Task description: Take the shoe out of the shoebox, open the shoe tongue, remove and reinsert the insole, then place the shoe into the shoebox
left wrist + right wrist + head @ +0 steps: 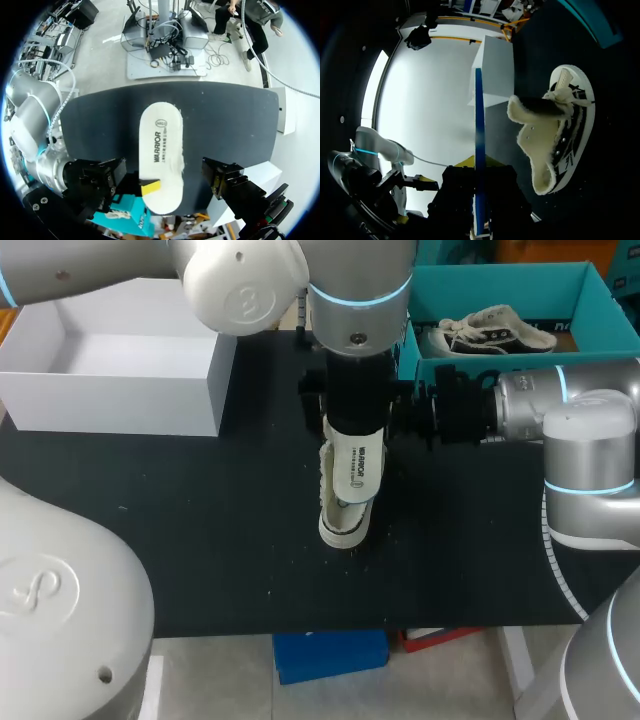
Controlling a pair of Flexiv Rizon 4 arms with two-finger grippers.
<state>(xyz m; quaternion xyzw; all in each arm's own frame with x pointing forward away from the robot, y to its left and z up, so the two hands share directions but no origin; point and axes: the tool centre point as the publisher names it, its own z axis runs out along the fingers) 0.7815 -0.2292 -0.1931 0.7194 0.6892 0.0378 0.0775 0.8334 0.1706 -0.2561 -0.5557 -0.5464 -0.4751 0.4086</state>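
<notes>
Left wrist view has the left fingers (pixel 150 186) open on either side of one end of the white insole (pixel 161 145). One yellow tip of the right fingers presses on its printed face, and the other is hidden behind it. The rest of the insole stretches away ahead of the fingers, over the black desk (pixel 225 120).

From the head view, the left arm comes in from the left and points straight down at the middle of the desk. The insole is held roughly level below it, printed face toward the camera. It is clear of the shoe (pixel 338 526), which lies on the desk directly beneath.

The right wrist view shows the shoe on its sole, with its fleecy lining exposed and the tongue folded outward.

The right arm enters from the right and lies level above the desk. The right fingers (pixel 425 412) are near the left arm's wrist and well above the shoe. They are closed on the insole.

A teal shoebox (pixel 590 300) stands at the far right corner with a second shoe (pixel 495 330) inside. A white box (pixel 120 395) stands at the far left.
</notes>
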